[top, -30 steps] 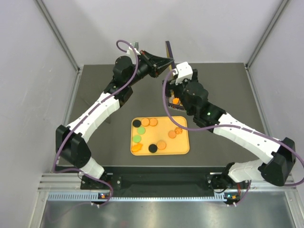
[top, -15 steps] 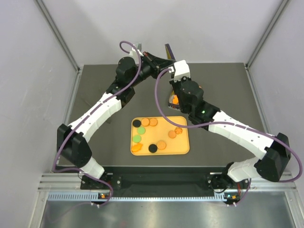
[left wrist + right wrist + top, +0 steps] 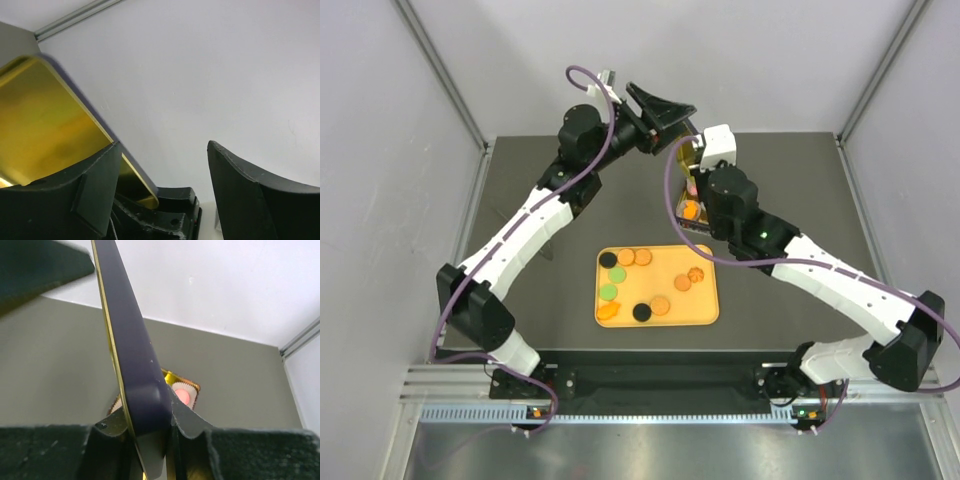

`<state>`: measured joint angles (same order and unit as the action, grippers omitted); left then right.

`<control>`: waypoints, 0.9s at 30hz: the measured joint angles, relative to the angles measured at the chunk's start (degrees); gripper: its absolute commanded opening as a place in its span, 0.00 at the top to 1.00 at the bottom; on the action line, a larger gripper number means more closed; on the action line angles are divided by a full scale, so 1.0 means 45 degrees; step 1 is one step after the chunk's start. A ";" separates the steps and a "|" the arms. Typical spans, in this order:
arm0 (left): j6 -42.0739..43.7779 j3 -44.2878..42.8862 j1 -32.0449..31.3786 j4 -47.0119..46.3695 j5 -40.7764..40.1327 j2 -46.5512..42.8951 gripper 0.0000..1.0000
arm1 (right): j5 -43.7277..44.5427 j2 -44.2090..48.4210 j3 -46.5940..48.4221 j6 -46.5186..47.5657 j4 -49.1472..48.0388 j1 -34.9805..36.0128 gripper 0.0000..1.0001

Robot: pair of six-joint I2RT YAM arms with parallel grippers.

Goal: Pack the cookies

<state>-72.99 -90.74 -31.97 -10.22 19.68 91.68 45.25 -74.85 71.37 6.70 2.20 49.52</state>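
Note:
Several cookies (image 3: 642, 258), orange, green and black, lie on the orange tray (image 3: 707, 308). At the back stands an open gold tin (image 3: 689, 203) with an orange cookie in it; the right wrist view shows a pink cookie (image 3: 183, 395) in a white paper cup in the tin (image 3: 195, 387). The tin's lid (image 3: 127, 350), dark blue outside and gold inside (image 3: 45, 120), stands on edge above the tin. My right gripper (image 3: 150, 415) is shut on the lid's lower edge. My left gripper (image 3: 165, 147) is open just beside the lid, holding nothing.
The tray sits mid-table in front of the arms' bases. Both arms reach to the back of the dark mat (image 3: 790, 180) and cross close together over the tin, near the white rear wall (image 3: 760, 60).
My right gripper has shut on the lid. My left gripper has opened, let the lid go, and lifted slightly back from it.

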 measured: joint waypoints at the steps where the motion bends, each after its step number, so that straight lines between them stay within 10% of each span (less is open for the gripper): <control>1: 0.0194 -0.0175 0.0029 0.0131 -0.0019 0.0000 0.26 | -0.0049 0.0049 0.0005 -0.0121 0.0189 -0.0073 1.00; 14: 0.4828 -0.0816 0.0699 0.4459 -0.2686 -0.0719 0.35 | -0.3997 -0.0350 0.3594 -0.3789 0.5197 -0.3740 1.00; 27: 1.1978 0.1491 -0.5877 0.5960 -1.0394 -0.1515 0.34 | -0.5396 -0.2463 0.5416 -0.5581 0.7718 -0.4405 1.00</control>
<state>-19.09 -84.03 -58.41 16.60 -27.09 84.86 20.97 -85.93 95.74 -18.41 36.93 29.69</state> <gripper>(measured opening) 0.661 0.169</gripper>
